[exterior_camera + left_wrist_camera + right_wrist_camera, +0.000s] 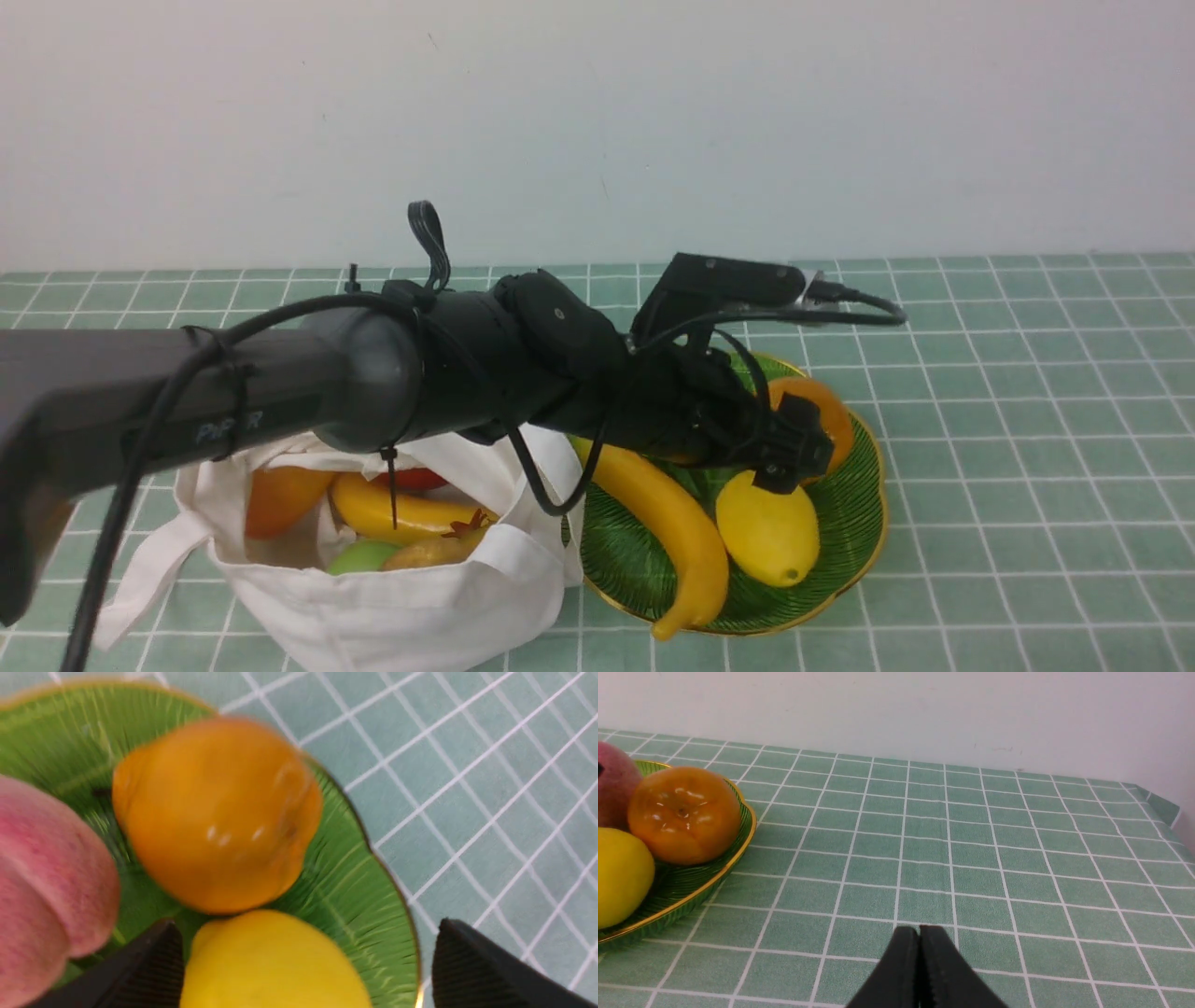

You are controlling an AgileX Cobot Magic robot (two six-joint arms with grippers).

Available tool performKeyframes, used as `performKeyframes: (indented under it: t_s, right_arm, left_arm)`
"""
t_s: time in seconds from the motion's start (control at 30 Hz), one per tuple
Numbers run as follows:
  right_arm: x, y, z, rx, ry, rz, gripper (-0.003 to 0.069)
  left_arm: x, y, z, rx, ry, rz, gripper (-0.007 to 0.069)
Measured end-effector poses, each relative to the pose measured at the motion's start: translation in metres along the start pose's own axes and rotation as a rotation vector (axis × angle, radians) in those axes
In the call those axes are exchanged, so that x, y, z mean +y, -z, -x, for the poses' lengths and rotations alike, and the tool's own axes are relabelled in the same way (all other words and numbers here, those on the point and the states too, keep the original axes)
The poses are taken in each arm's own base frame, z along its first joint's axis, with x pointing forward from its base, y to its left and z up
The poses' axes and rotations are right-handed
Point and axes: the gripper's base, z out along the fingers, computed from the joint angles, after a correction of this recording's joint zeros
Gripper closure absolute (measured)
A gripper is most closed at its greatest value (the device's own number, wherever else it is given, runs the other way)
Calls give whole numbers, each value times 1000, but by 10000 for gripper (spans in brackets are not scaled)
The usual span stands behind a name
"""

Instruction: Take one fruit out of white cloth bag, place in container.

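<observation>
Left gripper (794, 455) spread wide over the lemon (767, 527), gripping nothing, lemon resting on green plate (851, 523), right gripper (919, 933) closed and empty, cloth bag (420, 607) just beside plate.

Looks like a robot test bench in a lab or demo room rather than a home. Shown first by the black robot arm (280, 392) reaching in from 9 o'clock of the front view, with wiring (103, 560) strapped along it. Set on a table under a green tablecloth (1027, 392) printed with a white grid, folded down over the table's end in the right wrist view. Backed at 12 o'clock by a plain white wall (653, 112). Laid out like a staged exercise: white cloth bag (411, 607) at 7 o'clock, gold-rimmed green glass plate (851, 527) at 5 o'clock.
</observation>
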Motion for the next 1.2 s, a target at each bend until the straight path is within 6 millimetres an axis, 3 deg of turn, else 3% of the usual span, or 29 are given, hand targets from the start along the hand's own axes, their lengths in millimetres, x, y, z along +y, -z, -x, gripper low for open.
performKeyframes:
  t_s: [0.1,0.13,0.23,0.27,0.43,0.47,0.57,0.6,0.77,1.0,1.2]
  right_arm:
    - [0,0,0,0,0,0,674]
    - [0,0,0,0,0,0,674]
    - [0,0,0,0,0,0,674]
    - [0,0,0,0,0,0,674]
    - [0,0,0,0,0,0,674]
    - [0,0,0,0,0,0,674]
    - [0,0,0,0,0,0,674]
    - [0,0,0,0,0,0,674]
    - [0,0,0,0,0,0,674]
    - [0,0,0,0,0,0,674]
    - [0,0,0,0,0,0,674]
  left_arm:
    - [-7,31,19,-75,-39,5,137]
    - [-10,54,30,-127,-64,13,281]
    - [-18,101,47,-212,-138,24,494]
    - [-22,126,53,-249,-169,28,567]
    - [-34,219,60,-385,-194,69,629]
    - [-34,226,60,-395,-195,77,630]
    - [-36,273,48,-470,-206,160,632]
    - [-35,296,35,-504,-191,216,632]
    - [-31,326,-4,-531,-165,324,632]
    - [-33,338,-60,-550,-91,331,632]
    - [-39,348,-78,-551,-99,324,632]
